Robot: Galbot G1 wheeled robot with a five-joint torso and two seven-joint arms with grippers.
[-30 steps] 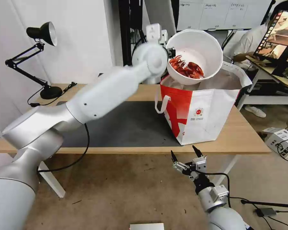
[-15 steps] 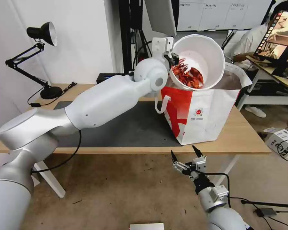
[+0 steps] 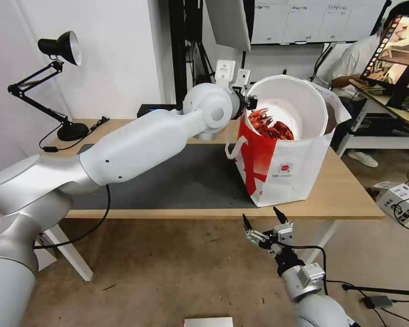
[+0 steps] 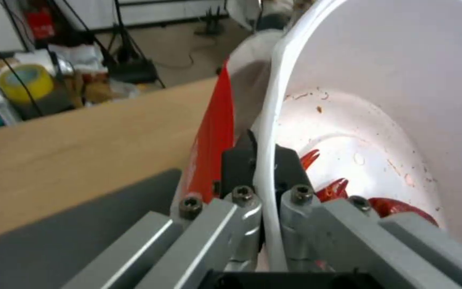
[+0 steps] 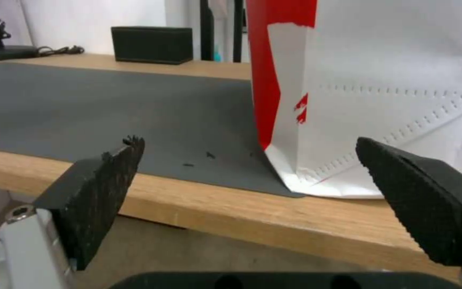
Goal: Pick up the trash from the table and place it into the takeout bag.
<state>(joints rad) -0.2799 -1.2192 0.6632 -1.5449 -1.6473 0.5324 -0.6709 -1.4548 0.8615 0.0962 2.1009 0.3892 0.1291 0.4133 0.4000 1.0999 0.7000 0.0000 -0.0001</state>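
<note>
Gripping the rim of the white round bowl of red crayfish shells (image 3: pixel 288 109), the left pincer (image 3: pixel 249 101) holds it tilted in the mouth of the large boxy white-and-red fabric takeout bag (image 3: pixel 284 168), at about one o'clock in the head view. The bowl's lower part sits below the bag's top edge, with the shells gathered at its low side. The bag stands on the long light-wood counter (image 3: pixel 345 190), its near corner on the edge of the large dark grey mat (image 3: pixel 177 177).

From the left wrist, the grip itself is plain: one black finger (image 4: pixel 236 160) lies outside the bowl (image 4: pixel 391 100) wall and the other inside, clenched on the thin white rim, with the bag's red panel (image 4: pixel 212 132) just beside the outer finger.

Below the counter's front edge, at about five o'clock in the head view, the right pincer (image 3: pixel 263 219) hangs released, fingers spread. Its own wrist camera looks between those two black ribbed pads (image 5: pixel 108 188) at the bag's bottom corner (image 5: pixel 317 176) resting on the mat (image 5: pixel 108 108), with a black tissue box (image 5: pixel 152 45) and a lamp base (image 5: pixel 6 51) far back on the counter (image 5: pixel 274 224).
</note>
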